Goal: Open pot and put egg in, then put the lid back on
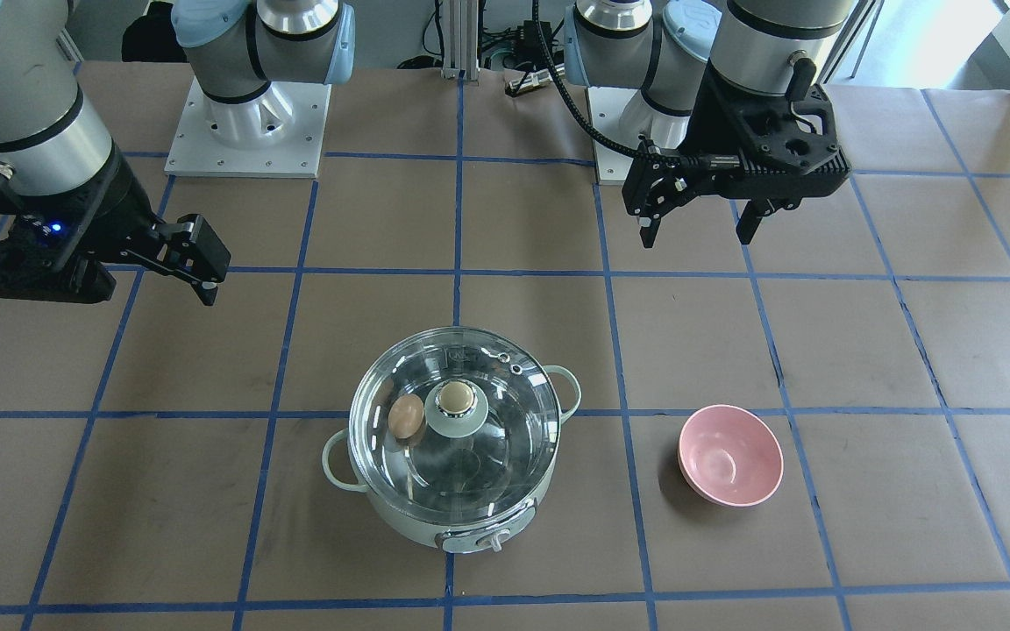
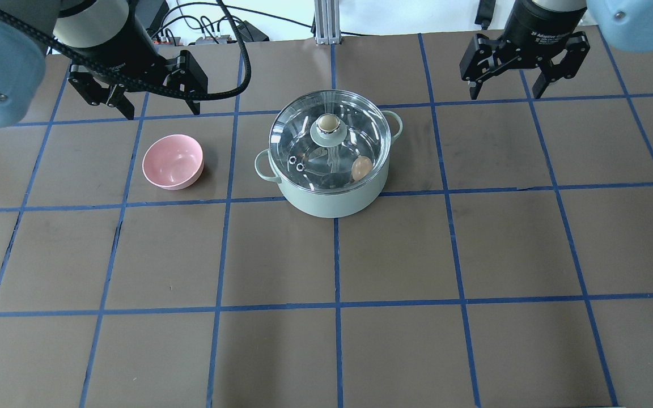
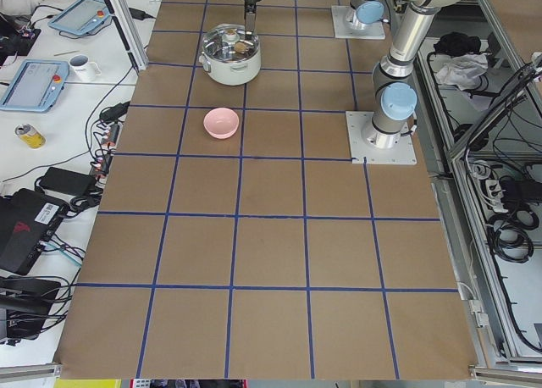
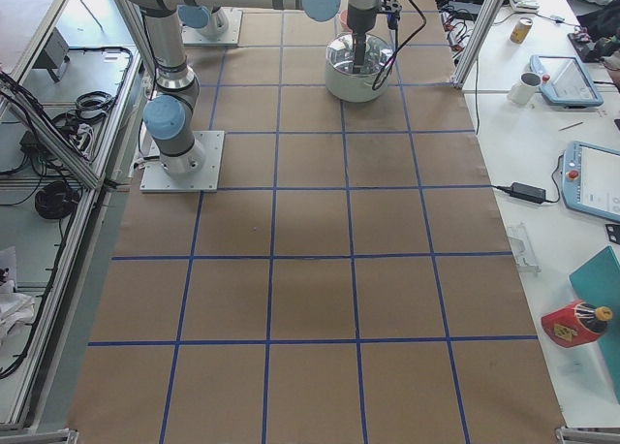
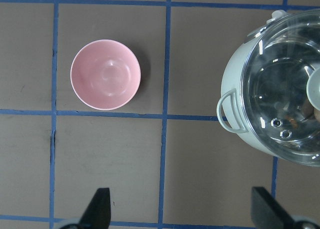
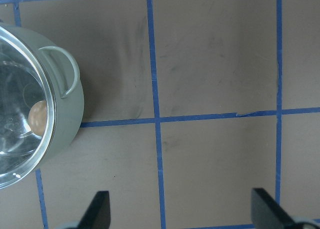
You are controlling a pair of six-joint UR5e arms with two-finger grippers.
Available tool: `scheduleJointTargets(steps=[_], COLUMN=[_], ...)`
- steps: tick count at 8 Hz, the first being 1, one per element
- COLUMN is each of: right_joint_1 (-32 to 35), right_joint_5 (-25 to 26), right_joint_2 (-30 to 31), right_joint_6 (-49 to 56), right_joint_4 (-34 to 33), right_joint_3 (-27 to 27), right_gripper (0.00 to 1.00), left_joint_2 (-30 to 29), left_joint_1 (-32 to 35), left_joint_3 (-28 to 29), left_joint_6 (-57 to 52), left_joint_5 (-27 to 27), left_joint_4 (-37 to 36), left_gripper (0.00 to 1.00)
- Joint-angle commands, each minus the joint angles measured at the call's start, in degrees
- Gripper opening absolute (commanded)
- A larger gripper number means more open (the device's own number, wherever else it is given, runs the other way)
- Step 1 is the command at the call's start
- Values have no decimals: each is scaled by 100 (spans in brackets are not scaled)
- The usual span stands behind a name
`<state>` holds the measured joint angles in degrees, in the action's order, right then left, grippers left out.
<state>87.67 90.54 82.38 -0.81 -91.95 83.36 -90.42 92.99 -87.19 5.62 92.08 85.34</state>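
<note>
The pale mint-green pot (image 1: pixel 435 530) stands mid-table, also in the overhead view (image 2: pixel 332 198). The clear glass lid (image 1: pixel 487 456) sits closed on it, with its beige-topped knob (image 1: pixel 455 401) upright. The tan egg (image 1: pixel 406 415) shows through the glass inside the pot, near the wall, also in the overhead view (image 2: pixel 361 166) and the right wrist view (image 6: pixel 37 116). My left gripper (image 2: pixel 162 110) is open and empty, raised behind the pink bowl. My right gripper (image 2: pixel 505 92) is open and empty, raised well to the pot's right.
A pink bowl (image 2: pixel 172 161) sits empty on the pot's left, also in the left wrist view (image 5: pixel 105 74). The table (image 2: pixel 326 340) is covered in brown paper with a blue tape grid. The arm bases stand at the table's back edge.
</note>
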Motion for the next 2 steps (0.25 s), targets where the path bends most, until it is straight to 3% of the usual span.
scheduleJointTargets(steps=[1, 2], right_joint_1=[4, 4], right_joint_5=[7, 33], right_joint_2=[-2, -2], right_joint_6=[11, 11], right_joint_4=[-25, -77], right_joint_3=[32, 40], right_gripper=[100, 100], left_joint_2=[33, 42], left_joint_1=[-9, -9], left_joint_3=[9, 9], left_joint_6=[-8, -8], left_joint_5=[3, 3], left_joint_4=[-9, 0], left_gripper=[100, 100])
